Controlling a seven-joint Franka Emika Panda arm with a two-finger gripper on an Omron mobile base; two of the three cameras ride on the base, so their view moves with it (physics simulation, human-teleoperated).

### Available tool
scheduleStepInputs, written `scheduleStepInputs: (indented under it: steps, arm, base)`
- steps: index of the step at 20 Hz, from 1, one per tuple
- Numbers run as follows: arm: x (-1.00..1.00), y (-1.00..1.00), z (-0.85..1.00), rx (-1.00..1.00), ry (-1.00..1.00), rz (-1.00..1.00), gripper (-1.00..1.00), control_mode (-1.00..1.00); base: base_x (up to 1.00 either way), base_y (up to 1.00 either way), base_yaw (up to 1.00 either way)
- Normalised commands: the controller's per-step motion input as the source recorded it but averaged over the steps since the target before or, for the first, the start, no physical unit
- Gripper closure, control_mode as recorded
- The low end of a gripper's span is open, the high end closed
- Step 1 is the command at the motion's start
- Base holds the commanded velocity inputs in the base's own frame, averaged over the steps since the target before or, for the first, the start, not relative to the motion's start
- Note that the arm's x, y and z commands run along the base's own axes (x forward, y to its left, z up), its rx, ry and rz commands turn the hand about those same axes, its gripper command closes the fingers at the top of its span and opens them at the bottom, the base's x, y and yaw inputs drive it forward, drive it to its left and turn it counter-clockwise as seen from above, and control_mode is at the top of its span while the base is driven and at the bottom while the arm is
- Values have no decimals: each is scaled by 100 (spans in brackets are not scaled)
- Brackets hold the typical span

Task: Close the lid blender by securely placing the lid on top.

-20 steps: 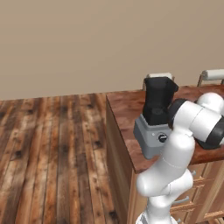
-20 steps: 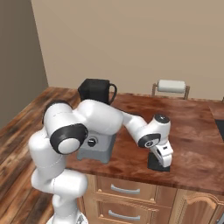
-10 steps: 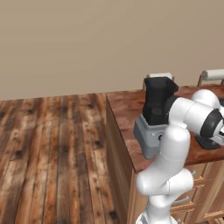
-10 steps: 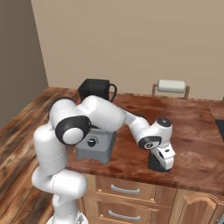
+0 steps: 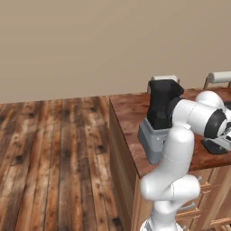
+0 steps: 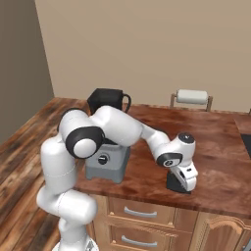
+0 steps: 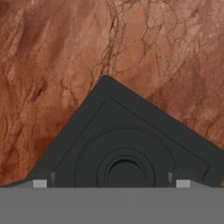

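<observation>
Reddish-brown stone counter (image 6: 220,142) under lid (image 7: 127,144); plank floor (image 5: 54,153), beige wall (image 5: 90,40).

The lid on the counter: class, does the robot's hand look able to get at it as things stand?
Probably yes. The hand hangs right over the lid, which lies flat on the counter with nothing over it; the blender stands apart.

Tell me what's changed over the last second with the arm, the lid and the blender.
The arm's elbow swung up and toward the blender, while the hand kept low over the lid and sank slightly closer to it. The lid stayed flat on the counter, not lifted. The blender, still uncapped, and the paper towel holder did not move.
</observation>
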Motion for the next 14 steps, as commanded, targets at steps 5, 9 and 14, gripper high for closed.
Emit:
scheduleStepInputs:
  steps: [5, 9, 14]
  arm:
    - [4, 4, -20, 0, 0, 0, 100, -100]
    - [0, 14, -10, 0, 0, 0, 100, -100]
    - [0, 25, -12, 0, 0, 0, 100, -100]
  base:
    - [0, 0, 0]
    - [0, 0, 0]
    - [0, 0, 0]
